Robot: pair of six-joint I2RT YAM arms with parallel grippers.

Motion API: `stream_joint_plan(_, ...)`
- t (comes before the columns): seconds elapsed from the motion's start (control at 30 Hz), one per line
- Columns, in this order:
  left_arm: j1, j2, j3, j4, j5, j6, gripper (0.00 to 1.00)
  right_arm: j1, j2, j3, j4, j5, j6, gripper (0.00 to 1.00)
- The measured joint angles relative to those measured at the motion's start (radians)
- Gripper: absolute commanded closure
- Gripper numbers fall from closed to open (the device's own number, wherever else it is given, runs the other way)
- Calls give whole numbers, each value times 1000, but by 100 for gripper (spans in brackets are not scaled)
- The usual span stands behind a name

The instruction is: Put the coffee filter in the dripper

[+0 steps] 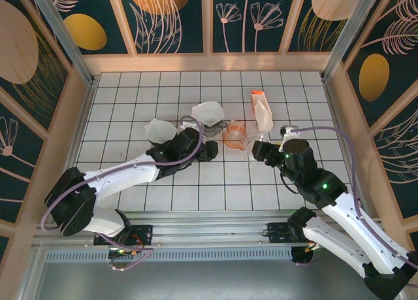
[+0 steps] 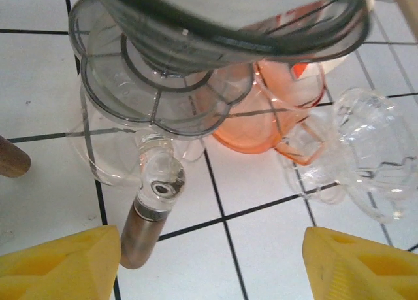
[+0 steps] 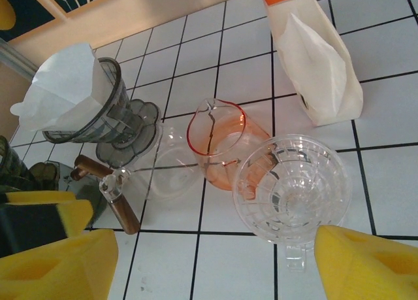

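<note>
1. Near the middle of the surface, the filter (image 3: 62, 91) sits in the grey dripper (image 3: 110, 120), and its white paper rises above the rim.
2. Just on the near side of that dripper, the left pincer (image 2: 209, 274) has its yellow fingers (image 2: 59, 267) spread wide with nothing between them. It is close to the dripper's base but apart from it.
3. Toward the right edge, the right pincer (image 3: 212, 267) is also spread wide and holds nothing. A clear dripper (image 3: 294, 189) lies just ahead of it, empty, with its handle pointing in between the fingers.
4. The grey dripper's base meets a clear glass pot (image 3: 166, 176) with a wooden handle (image 3: 124, 215). The pot looks empty.
5. An orange jug (image 3: 219, 150) stands between the pot and the clear dripper, touching the latter, and has nothing in it.
6. Toward the far edge, a white packet (image 3: 317, 71) with an orange top lies flat. A small dark mark on it is too small to read.
</note>
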Motion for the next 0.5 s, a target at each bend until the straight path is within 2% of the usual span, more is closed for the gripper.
stream_joint_plan(0.17, 0, -82, 24, -50, 29, -4, 27, -3, 45, 0, 40, -37, -8, 20)
stream_joint_plan(0.23, 0, -101, 80, -92, 28, 6, 36, -9, 76, 1, 65, -60, -19, 20)
stream_joint_plan(0.3, 3, -106, 160, -129, 24, 27, 49, -17, 119, 5, 93, -90, -31, 21)
stream_joint_plan(0.33, 9, -106, 208, -146, 23, 45, 50, -22, 148, 9, 111, -106, -35, 22)
stream_joint_plan(0.4, 40, -101, 302, -172, 31, 85, 45, -35, 208, 26, 143, -144, -49, 23)
stream_joint_plan(0.5, 131, -71, 419, -191, 57, 146, 39, -62, 303, 69, 196, -203, -64, 23)
